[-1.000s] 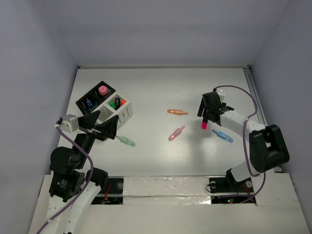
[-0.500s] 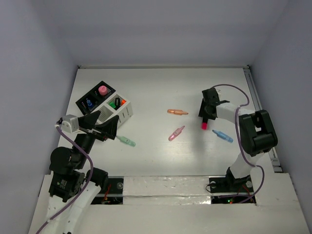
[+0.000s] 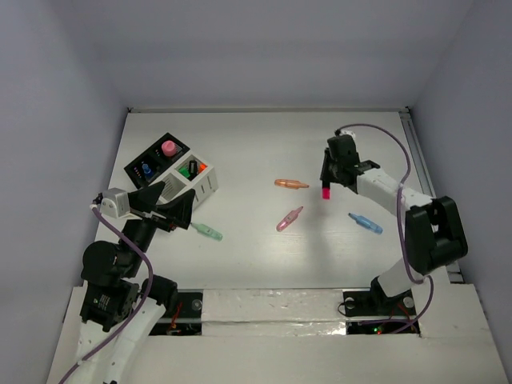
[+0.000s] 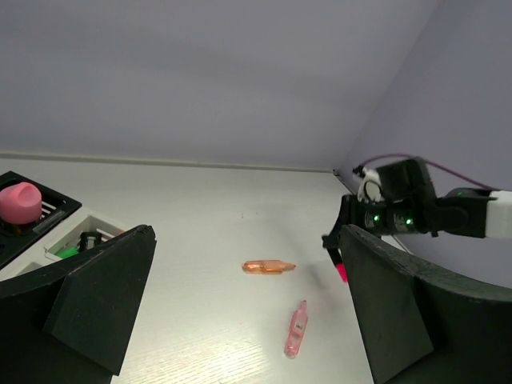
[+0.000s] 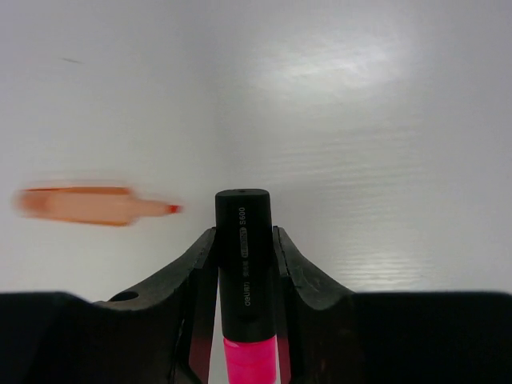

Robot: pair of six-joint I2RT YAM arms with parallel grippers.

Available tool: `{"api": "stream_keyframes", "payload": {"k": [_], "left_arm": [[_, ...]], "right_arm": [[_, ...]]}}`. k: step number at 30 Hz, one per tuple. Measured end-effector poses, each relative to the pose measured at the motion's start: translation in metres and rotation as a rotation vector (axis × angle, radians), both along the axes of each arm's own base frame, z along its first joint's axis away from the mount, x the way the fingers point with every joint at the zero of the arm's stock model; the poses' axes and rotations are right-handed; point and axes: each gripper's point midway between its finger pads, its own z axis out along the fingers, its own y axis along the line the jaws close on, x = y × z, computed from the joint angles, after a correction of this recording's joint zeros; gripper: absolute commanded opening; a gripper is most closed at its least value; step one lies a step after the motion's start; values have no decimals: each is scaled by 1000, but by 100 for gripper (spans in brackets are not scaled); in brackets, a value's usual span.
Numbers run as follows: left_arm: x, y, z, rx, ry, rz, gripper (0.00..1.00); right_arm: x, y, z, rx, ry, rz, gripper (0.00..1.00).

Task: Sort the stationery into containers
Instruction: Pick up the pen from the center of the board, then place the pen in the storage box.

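At the far left of the table (image 3: 264,144) the black box (image 3: 136,164) and the white box (image 3: 206,186) stand joined, set at an angle. The black box holds a pink round-topped piece (image 3: 169,148) in its far compartment and a blue pen (image 3: 146,170) in a nearer one. The white box's far compartment shows green, orange and something dark (image 3: 193,169), probably a black cap, though the overhead view is too small to be sure. The right gripper (image 5: 243,240) is closed on a red-pink marker (image 5: 243,264), pinching it near its black cap, and holds it above the table right of centre. On the table lie an orange marker (image 3: 290,184), a pink marker (image 3: 289,218), a blue marker (image 3: 365,223) and a mint green marker (image 3: 207,232), the last nearest the white box. The left gripper (image 4: 248,308) hangs just in front of the boxes, spread wide with nothing in it.
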Motion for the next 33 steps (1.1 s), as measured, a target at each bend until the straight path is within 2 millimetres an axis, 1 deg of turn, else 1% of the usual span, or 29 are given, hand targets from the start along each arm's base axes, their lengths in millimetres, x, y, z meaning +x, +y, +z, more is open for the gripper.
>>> {"api": "stream_keyframes", "payload": {"k": [1,3,4,5,7,8,9,11,12,14,16,18,20,23,25,28,30,32,33], "left_arm": [[0,0,0,0,0,0,99],[1,0,-1,1,3,0,99],[1,-1,-1,2,5,0,99],[2,-1,-2,3,9,0,99],[4,-1,-3,6,16,1,99],[5,-2,-4,7,19,1,99],[6,-2,-4,8,22,1,99],[7,-2,-6,11,29,5,99],[8,-2,-6,11,30,6,99],[8,-2,-6,12,32,7,99],[9,0,-7,11,34,16,99],[11,1,-7,11,38,26,99],[12,2,-8,11,41,31,99],[13,2,-9,13,45,33,99],[13,2,-9,12,46,34,99],[13,2,-9,13,47,35,99],[13,2,-9,12,46,35,99],[13,2,-9,13,47,35,99],[14,3,-9,13,47,39,99]], "right_arm": [[3,13,17,14,-45,30,7],[13,53,63,58,-170,118,8],[18,78,88,89,-241,167,8],[23,107,116,125,-320,220,8],[27,158,160,191,-451,315,8],[26,188,180,229,-509,366,8],[26,213,197,267,-562,407,7],[27,260,221,335,-642,476,7],[29,279,227,363,-673,501,7],[35,315,229,411,-713,544,7],[40,347,220,446,-729,584,7],[43,376,204,467,-729,624,9],[45,399,187,476,-729,659,9],[45,429,173,475,-739,706,9],[43,444,168,476,-745,729,9],[42,459,170,482,-768,748,9],[40,465,171,483,-778,758,10],[39,467,169,472,-782,767,13],[38,468,167,466,-782,771,17]]}}
